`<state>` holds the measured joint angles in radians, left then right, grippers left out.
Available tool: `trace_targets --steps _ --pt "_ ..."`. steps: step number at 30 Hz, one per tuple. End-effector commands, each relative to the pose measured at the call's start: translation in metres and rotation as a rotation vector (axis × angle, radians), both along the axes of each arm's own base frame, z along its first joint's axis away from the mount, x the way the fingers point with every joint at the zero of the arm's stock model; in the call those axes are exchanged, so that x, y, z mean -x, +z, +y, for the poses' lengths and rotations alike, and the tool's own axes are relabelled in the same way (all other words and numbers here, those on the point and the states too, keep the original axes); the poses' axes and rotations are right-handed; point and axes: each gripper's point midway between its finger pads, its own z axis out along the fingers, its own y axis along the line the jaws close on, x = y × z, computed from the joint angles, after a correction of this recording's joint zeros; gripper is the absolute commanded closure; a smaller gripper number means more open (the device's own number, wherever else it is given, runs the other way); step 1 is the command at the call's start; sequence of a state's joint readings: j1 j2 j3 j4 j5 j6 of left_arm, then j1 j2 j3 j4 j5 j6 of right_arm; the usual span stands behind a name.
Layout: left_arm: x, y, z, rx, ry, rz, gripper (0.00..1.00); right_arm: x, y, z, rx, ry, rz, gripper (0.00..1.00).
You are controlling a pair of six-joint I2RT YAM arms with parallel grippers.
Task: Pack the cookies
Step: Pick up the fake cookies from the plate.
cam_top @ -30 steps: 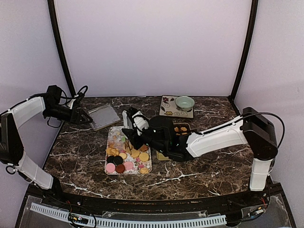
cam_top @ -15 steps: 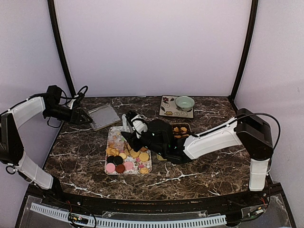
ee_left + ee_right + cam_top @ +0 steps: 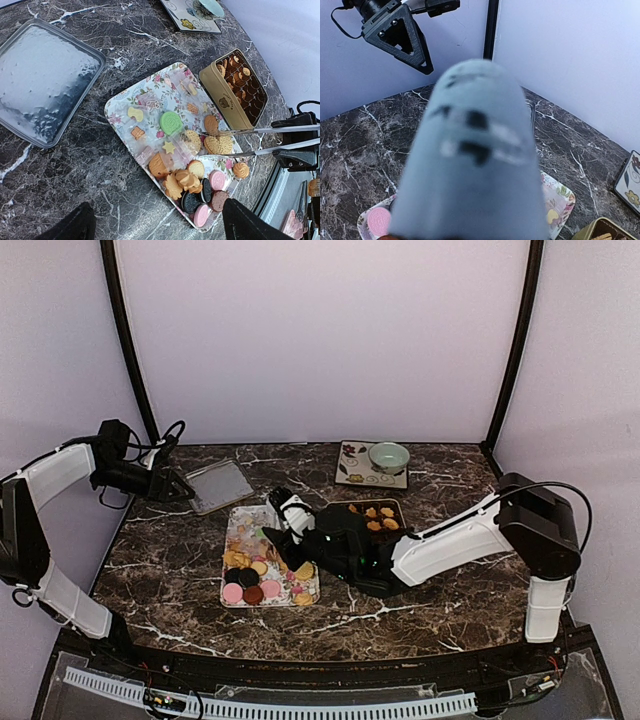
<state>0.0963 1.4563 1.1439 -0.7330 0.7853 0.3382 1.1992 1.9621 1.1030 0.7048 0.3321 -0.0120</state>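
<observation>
You cannot read any writing here: the gold tin [image 3: 235,95] has a small emblem on its wall, but it is too small to make out. This tin stands open just beside the right side of the flowery tray [image 3: 120,106], and tan cookies lie inside it. Most of the cookies [image 3: 182,180] are on the tray: tan ones, a green one, and pink and dark discs at the near end. The silvery lid [image 3: 45,80] lies flat on the marble table [image 3: 170,560], left of the tray and apart from it. At the far edge a small plate [image 3: 355,477] holds a green bowl [image 3: 389,455].

Your left gripper [image 3: 160,227] hovers at the left, near the lid, with its fingers spread wide and holding nothing. Your right gripper [image 3: 285,537] is over the tray. Two thin metal blades [image 3: 260,131] reach in from its side, with a round tan cookie between them (whether they press it, I cannot tell). In the right wrist view a blurred grey shape [image 3: 470,160] hides the middle, so I cannot tell how far this gripper is open.
</observation>
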Motion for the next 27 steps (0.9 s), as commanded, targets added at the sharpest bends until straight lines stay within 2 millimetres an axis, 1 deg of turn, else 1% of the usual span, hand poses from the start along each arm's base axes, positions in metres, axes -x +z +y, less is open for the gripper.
trace_targets --steps 1,7,10,13,16,19,22,24,27 --pt "0.003 0.015 0.0 0.004 -0.004 -0.036 0.1 0.004 0.001 -0.008 -0.004 -0.027 0.021 0.64" --pt "0.003 0.016 0.0 0.003 -0.004 -0.038 0.1 -0.003 0.02 -0.011 -0.03 -0.068 0.01 0.89" --pt "0.004 0.016 0.0 0.004 -0.005 -0.038 0.1 -0.005 0.033 -0.012 -0.038 -0.077 -0.013 0.97" --pt "0.004 0.015 0.0 0.004 -0.004 -0.035 0.1 -0.006 0.047 -0.013 -0.047 -0.079 -0.035 1.0" --pt "0.003 0.015 0.0 0.006 -0.003 -0.036 0.1 -0.007 0.064 -0.016 -0.075 -0.079 -0.047 1.0" --pt "0.003 0.016 0.0 0.008 -0.003 -0.037 0.1 -0.009 0.086 -0.024 -0.121 -0.083 -0.051 1.0" --pt "0.004 0.016 0.0 0.008 -0.003 -0.036 0.1 -0.012 0.103 -0.037 -0.155 -0.093 -0.057 1.0" --pt "0.004 0.017 0.0 0.006 -0.003 -0.04 0.1 -0.013 0.113 -0.05 -0.169 -0.104 -0.063 1.0" --pt "0.005 0.017 0.0 0.005 -0.003 -0.039 0.1 -0.017 0.12 -0.074 -0.169 -0.136 -0.067 1.0"
